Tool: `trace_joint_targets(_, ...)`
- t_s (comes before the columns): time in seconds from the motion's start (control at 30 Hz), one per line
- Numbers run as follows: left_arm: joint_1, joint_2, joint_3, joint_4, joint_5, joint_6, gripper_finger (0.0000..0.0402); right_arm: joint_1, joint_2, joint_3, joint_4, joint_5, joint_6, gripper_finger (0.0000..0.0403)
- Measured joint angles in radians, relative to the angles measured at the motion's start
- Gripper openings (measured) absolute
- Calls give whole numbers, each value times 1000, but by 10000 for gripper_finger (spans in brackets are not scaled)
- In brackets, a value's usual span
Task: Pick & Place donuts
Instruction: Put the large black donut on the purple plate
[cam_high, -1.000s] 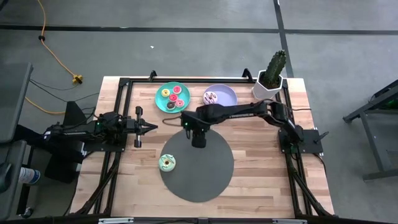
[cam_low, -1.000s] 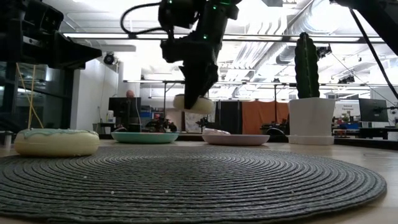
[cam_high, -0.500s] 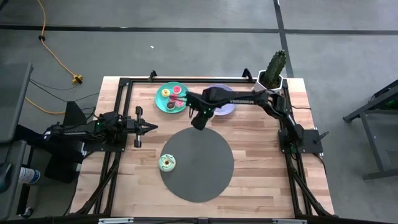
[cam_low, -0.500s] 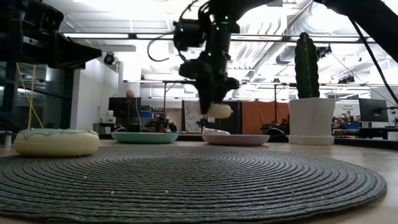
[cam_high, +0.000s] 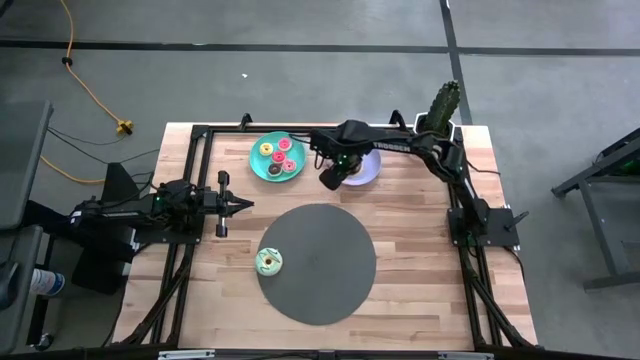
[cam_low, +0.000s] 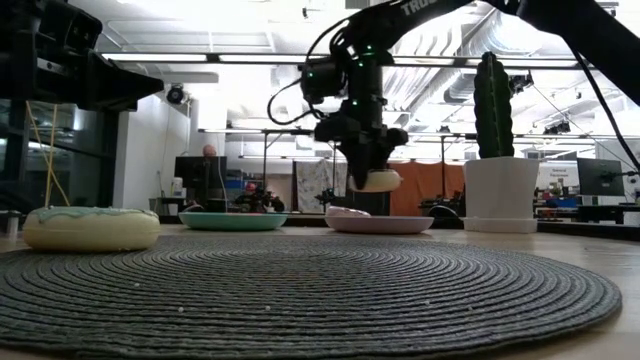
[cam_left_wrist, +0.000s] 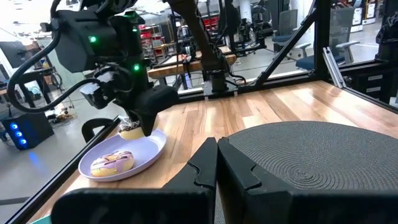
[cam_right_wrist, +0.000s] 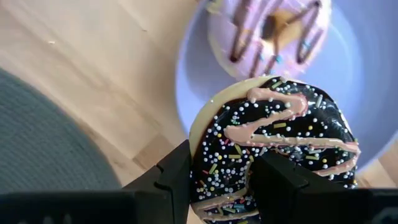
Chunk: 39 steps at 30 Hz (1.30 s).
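Right gripper (cam_right_wrist: 221, 180) pinching the chocolate-sprinkled donut (cam_right_wrist: 273, 146) between its fingers, above the lilac plate (cam_right_wrist: 367, 93) edge, pink-striped donut (cam_right_wrist: 267, 28) on it, left gripper (cam_high: 244, 204) pressed together, aside.

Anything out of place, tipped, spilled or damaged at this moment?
Nothing stands out. The right hand holds the chocolate-sprinkled donut above the lilac plate, beside the pink-striped donut. The green-iced donut lies flat at the grey disc's edge. Nothing is spilled or broken.
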<state>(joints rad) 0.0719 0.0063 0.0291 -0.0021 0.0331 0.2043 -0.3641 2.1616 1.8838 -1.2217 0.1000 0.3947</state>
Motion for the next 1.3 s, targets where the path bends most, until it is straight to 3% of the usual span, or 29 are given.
trace_joint_targets(0.17, 0, 0, 0, 0, 0, 0, 0, -25, -9, -41, 14, 3, 46, 133)
trace_joint_targets(0.67, 0, 0, 0, 0, 0, 0, 0, -50, -160, -420, 380, -32, 62, 133)
trace_joint_targets(1.3, 0, 0, 0, 0, 0, 0, 0, -47, -161, -460, 479, -39, -21, 142)
